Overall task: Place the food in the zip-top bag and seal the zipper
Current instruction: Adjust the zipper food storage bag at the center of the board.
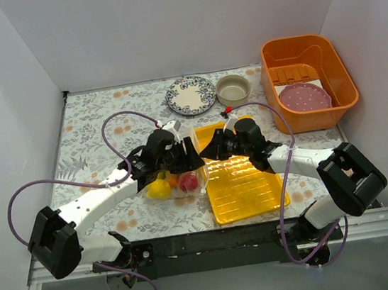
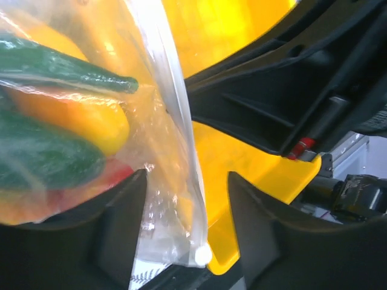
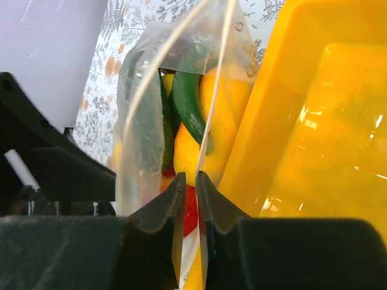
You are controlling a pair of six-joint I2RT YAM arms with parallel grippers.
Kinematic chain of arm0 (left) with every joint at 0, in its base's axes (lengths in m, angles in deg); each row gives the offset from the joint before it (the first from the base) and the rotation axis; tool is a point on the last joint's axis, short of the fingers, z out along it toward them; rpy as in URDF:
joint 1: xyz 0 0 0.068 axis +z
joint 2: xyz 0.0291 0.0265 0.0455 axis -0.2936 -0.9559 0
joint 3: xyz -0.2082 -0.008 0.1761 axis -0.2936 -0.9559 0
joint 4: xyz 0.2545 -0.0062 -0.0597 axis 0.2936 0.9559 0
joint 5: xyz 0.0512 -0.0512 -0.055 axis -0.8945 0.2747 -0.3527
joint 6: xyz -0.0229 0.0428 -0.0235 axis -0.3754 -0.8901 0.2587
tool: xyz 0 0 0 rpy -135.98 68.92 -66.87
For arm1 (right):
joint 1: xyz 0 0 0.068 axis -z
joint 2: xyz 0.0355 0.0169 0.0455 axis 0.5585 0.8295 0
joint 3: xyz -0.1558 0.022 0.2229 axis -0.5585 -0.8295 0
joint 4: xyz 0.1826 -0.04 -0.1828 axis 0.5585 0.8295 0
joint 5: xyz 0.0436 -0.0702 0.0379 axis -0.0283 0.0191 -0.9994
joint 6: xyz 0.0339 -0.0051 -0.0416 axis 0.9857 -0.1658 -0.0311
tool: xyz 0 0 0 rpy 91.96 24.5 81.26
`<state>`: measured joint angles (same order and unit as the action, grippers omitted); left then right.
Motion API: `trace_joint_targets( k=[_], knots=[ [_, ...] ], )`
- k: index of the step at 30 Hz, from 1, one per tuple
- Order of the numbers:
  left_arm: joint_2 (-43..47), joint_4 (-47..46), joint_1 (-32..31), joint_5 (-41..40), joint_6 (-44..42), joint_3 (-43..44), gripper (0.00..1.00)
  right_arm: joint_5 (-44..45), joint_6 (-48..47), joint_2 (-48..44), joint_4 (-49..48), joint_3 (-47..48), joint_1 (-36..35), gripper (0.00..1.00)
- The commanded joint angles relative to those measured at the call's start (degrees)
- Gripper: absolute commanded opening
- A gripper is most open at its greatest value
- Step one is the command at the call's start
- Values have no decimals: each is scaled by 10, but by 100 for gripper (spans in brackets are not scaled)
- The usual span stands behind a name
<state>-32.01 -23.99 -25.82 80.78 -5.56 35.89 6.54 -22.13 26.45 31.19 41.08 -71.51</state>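
Observation:
The clear zip-top bag (image 1: 186, 196) lies left of the yellow tray (image 1: 246, 188) and holds the food: a yellow piece (image 1: 159, 189) and a red piece (image 1: 187, 181) show from above. The left wrist view shows a green chili (image 2: 66, 69), a cucumber (image 2: 42, 157) and a yellow piece (image 2: 84, 115) inside. My left gripper (image 2: 187, 205) is open, its jaws astride the bag's zipper (image 2: 175, 109) without touching it. My right gripper (image 3: 190, 184) is shut on the zipper strip (image 3: 217, 78) at the bag's mouth, beside the tray's wall (image 3: 314, 121).
An orange bin (image 1: 270, 88) with a pink plate (image 1: 304, 96) stands at the back right. A patterned plate (image 1: 191, 95) and a small bowl (image 1: 232, 88) sit at the back. Both arms meet over the tray's left edge.

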Motion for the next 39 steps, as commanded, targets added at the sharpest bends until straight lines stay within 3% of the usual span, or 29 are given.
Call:
trace_joint_targets(
  k=[1, 3, 6, 14, 17, 20, 25, 35, 39],
  knots=[
    [70, 10, 1, -31, -5, 9, 58, 27, -11, -15, 4, 14, 2, 30],
    [94, 29, 1, -61, -5, 11, 63, 34, -16, -22, 17, 16, 5, 49],
    [129, 43, 1, -104, 0, 8, 71, 48, -16, -35, 26, 16, 19, 67],
    [149, 76, 1, -138, 7, 2, 75, 24, -6, -49, -1, 30, 63, 76],
    [155, 76, 1, -136, 11, -7, 75, -15, 7, -27, -29, 55, 83, 79],
    [158, 80, 1, -132, 15, -14, 75, -86, 17, 18, -60, 98, 95, 90],
    [180, 91, 1, -115, 37, -40, 75, -168, 41, 103, -72, 162, 101, 94],
    [229, 79, 0, -43, 86, -119, 73, -157, -1, 155, 19, 216, 101, 95],
    [226, 56, 0, -17, 96, -138, 72, -164, -2, 162, 19, 215, 101, 91]
  ],
)
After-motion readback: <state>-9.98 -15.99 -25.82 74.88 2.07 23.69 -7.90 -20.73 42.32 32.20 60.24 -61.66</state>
